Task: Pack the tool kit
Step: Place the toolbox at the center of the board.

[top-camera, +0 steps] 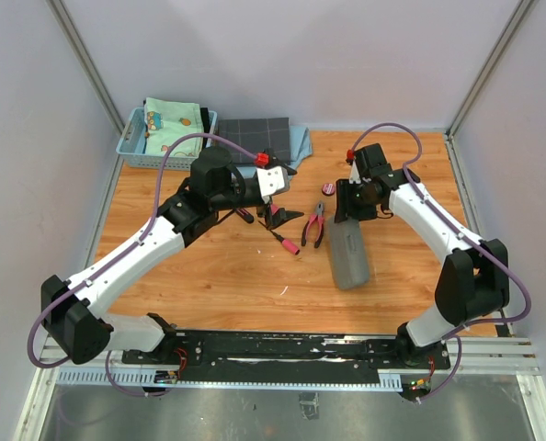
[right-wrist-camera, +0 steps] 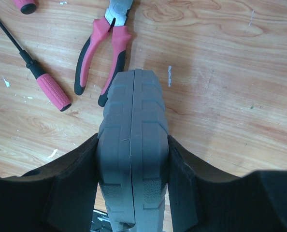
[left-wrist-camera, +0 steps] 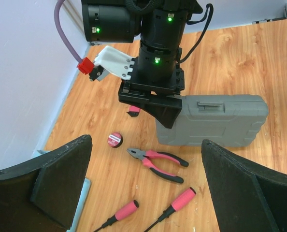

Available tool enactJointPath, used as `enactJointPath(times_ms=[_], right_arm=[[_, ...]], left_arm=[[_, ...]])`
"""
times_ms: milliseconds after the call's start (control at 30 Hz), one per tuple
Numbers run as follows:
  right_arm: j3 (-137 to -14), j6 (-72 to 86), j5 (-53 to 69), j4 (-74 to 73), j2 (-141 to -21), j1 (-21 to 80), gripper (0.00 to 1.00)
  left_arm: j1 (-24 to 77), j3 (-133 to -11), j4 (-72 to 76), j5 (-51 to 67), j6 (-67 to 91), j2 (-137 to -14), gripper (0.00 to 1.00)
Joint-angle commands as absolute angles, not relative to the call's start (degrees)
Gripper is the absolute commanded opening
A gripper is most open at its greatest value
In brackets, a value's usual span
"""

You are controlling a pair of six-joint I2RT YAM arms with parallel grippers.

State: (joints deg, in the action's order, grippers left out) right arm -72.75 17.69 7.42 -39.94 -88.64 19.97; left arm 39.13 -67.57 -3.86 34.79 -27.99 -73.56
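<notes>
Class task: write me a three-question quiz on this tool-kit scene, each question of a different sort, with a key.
1. True or false: the grey tool case lies open.
2. The right gripper is: A open in the air; B shut on the case; C out of view.
3. How many pink-handled screwdrivers lie on the wooden table?
Key: 1 false, it is closed; 2 B; 3 two.

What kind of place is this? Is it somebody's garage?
Probably a robot lab, not a garage. A left arm and a right arm are mounted along the edge of a wooden table. Plain walls on a metal frame box it in. A case and pliers are set out.
</notes>
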Motion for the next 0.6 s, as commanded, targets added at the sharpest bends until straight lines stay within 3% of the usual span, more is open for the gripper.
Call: enactJointPath(times_ms=[0,567], right_arm=[[-74.6,18.2,8.6,-41.2,-89.2,19.9,0.39],[-75.0,18.2,8.5,-43.3,-90.2,19.8,0.39]], left_arm=[[39.5,-69.2,-4.6,35.7,-27.9,-73.7,0.99],[39.5,-69.4,-5.5,36.7,-27.9,-74.2,0.99]])
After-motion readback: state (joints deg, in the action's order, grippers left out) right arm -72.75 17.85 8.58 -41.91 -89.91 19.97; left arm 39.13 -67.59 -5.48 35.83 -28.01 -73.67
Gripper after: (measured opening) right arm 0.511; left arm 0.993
